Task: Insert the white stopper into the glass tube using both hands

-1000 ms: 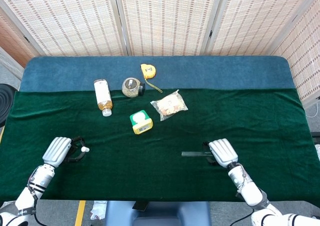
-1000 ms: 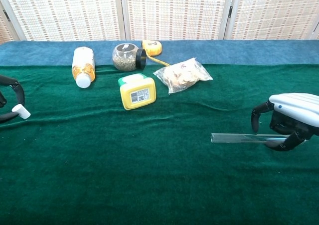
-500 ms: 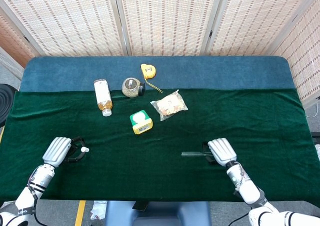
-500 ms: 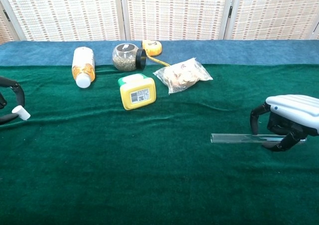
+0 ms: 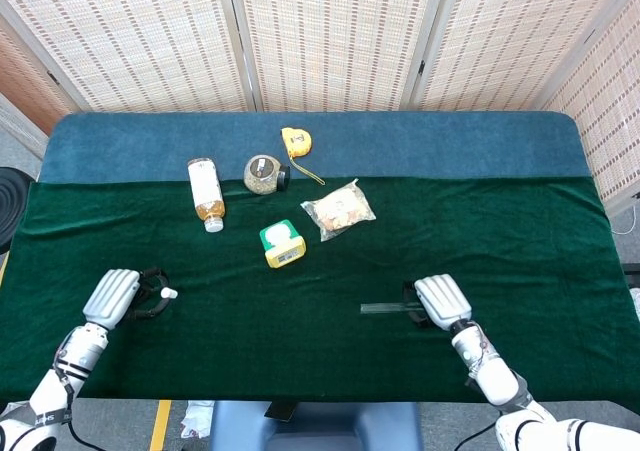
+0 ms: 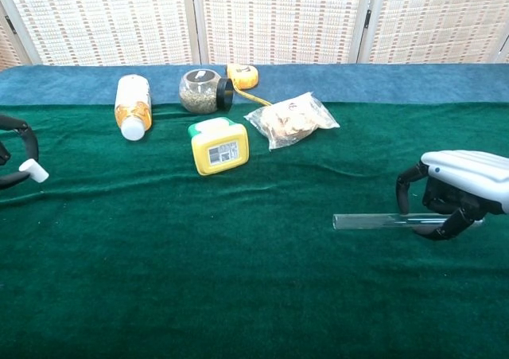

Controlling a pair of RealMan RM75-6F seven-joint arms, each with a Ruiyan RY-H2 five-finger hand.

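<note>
The white stopper is small and sits pinched at the tips of my left hand at the table's near left. In the chest view only that hand's dark fingers show at the left edge. The clear glass tube lies level, just above the green cloth at the near right, with its open end pointing left. My right hand grips its right end, which shows just past the fingers. The two hands are far apart.
At mid-table lie a bottle, a glass jar, a yellow tape measure, a snack bag and a yellow-green box. Green cloth stretches between the hands, near the front edge.
The left hand has raised the stopper slightly. The right hand has shifted the tube a little to the left.
</note>
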